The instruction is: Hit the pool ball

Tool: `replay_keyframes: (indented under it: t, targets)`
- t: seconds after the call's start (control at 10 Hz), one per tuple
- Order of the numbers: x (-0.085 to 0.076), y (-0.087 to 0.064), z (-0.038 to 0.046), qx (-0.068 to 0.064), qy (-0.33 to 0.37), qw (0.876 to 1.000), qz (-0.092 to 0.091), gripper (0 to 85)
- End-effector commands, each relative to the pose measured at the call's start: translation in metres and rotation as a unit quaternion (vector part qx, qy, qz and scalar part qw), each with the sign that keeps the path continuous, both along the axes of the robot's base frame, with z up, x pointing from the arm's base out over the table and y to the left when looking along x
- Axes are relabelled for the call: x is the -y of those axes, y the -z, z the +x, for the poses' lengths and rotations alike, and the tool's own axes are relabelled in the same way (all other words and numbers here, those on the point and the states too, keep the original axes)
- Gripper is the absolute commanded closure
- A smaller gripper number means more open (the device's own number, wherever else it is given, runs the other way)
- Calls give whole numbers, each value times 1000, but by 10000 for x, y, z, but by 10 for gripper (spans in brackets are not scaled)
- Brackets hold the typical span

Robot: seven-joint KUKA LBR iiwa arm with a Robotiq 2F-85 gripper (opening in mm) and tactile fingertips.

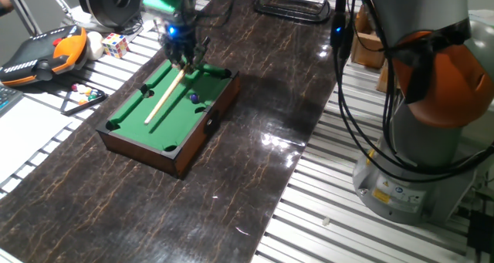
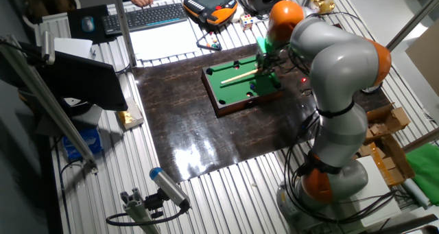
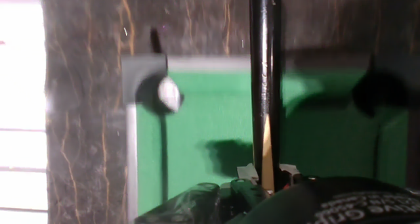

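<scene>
The miniature pool table (image 1: 174, 132) with green felt stands on the dark marbled tabletop; it also shows in the other fixed view (image 2: 230, 100). The tiny dark blue pool ball (image 1: 194, 97) lies on the felt to the right of the cue, apart from it. My gripper (image 1: 184, 61) hangs over the table's far end, shut on the butt of a light wooden cue stick (image 1: 164, 96) that slants down across the felt. In the hand view the cue (image 3: 266, 73) runs straight up from my gripper (image 3: 266, 178). A pale blurred blob sits at a corner pocket (image 3: 157, 92); I cannot tell what it is.
A black triangle rack with small coloured balls (image 1: 81, 97), a Rubik's cube (image 1: 116, 44) and an orange teach pendant (image 1: 42, 55) lie left of the pool table. The arm's base (image 1: 417, 163) and cables stand at the right. A keyboard (image 2: 154, 16) is at the back.
</scene>
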State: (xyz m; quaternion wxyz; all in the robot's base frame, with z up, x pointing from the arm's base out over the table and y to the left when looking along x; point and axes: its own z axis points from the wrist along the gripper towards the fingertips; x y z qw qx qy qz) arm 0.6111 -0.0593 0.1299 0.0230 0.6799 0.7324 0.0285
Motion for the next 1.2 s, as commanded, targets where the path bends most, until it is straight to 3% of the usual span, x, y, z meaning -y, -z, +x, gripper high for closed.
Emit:
replay_keyframes:
  t: [0.0, 0.2, 0.5, 0.6, 1.1]
  targets:
    - [129, -39, -5, -3, -7, 1000, -3, 693]
    - [413, -98, -35, -4, -33, 999, -16, 693]
    - [664, -92, -52, -4, -29, 999, -33, 683]
    - [733, -97, -66, -11, -36, 999, -28, 680]
    - [826, -112, -92, -13, -51, 998, -38, 673]
